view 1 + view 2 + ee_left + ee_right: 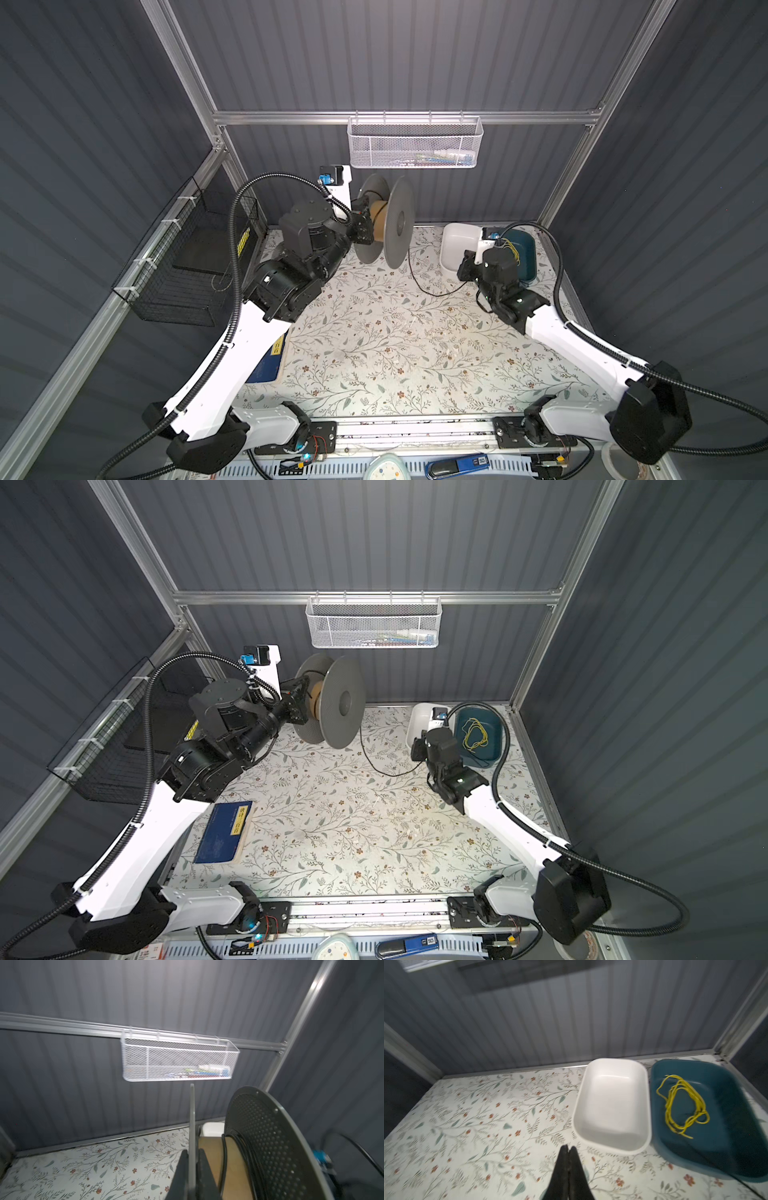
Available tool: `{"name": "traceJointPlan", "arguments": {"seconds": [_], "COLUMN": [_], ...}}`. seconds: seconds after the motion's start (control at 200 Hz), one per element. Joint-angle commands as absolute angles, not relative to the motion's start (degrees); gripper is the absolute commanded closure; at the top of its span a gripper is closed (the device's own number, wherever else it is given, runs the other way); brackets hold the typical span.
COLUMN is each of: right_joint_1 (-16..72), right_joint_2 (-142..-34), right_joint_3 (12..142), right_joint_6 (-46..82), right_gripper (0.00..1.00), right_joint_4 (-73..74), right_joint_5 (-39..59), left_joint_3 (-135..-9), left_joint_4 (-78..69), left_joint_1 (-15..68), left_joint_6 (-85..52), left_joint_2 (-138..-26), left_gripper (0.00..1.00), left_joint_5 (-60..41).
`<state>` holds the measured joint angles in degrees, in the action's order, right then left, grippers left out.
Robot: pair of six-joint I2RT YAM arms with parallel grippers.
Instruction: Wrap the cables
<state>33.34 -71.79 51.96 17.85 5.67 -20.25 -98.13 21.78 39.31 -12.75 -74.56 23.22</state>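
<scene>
Spool (398,220): one, grey plastic, with two round flanges. The flange seen from the left wrist (270,1136) is dotted with small holes. The core is tan cardboard.
Cable (419,282): one thin black cord. Several turns lie on the core against the perforated flange (247,1159), and the rest hangs down and curves loose over the table toward the right arm.
Left gripper (192,1153): its black fingers are pinched on the thin edge of the spool's plain flange.
Right gripper (568,1148): fingers pressed together on the black cord, above the table near the white tray.
Trays: two, smooth, with rounded corners, set side by side. One is white (612,1060) and one is dark blue (726,1076).
Yellow wire (673,1127): one loose coil inside the blue tray.
Table cover (395,353): pale, printed with leaves and flowers.
Baskets: two. A white mesh one (176,1059) hangs on the rail, and a black wire one (187,266) hangs on the side.
Book (224,833): one, blue. Its yellow label has writing too small to read.
</scene>
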Motion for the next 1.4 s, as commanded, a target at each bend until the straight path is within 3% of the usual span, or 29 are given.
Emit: {"name": "traceJointPlan", "arguments": {"seconds": [0.0,0.185,0.365,0.54,0.705,0.805,0.95,1.28,1.395], "right_joint_1": [40.6,50.8,56.6,56.5,52.0,48.8,40.2,29.0,26.1], "right_joint_2": [-70.0,-64.9,-64.5,-66.8,-71.2,-73.6,-77.3,-87.1,-90.0], "right_joint_3": [50.1,53.1,60.2,66.9,74.8,79.0,83.5,94.2,97.5], "right_joint_6": [19.2,17.4,14.8,13.7,13.9,13.4,20.7,25.5,26.1], "right_gripper": [1.0,1.0,1.0,1.0,1.0,0.95,0.85,0.67,0.66], "right_joint_4": [6.0,3.0,0.4,-0.9,-4.2,-5.1,-5.2,-5.8,-7.1], "right_joint_5": [-24.8,-27.3,-23.9,-18.1,-10.9,-7.9,4.0,14.8,15.4], "left_joint_3": [-99.5,-94.8,-83.7,-72.3,-66.4,-63.6,-61.1,-57.1,-55.8], "left_joint_4": [12.6,9.3,8.8,11.1,16.5,18.5,20.9,23.2,24.1], "left_joint_1": [38.8,38.7,38.7,38.7,38.8,38.8,40.5,46.5,46.8], "left_joint_6": [-16.8,-8.5,-7.5,-12.9,-17.9,-18.5,-18.0,-13.9,-12.9], "left_joint_2": [-77.4,-83.5,-85.7,-85.2,-83.4,-82.2,-80.5,-73.8,-70.9], "left_gripper": [1.0,1.0,1.0,1.0,1.0,1.0,1.0,1.0,1.0], "left_joint_5": [37.1,50.1,52.7,51.6,48.0,44.9,42.5,36.3,32.8]}}
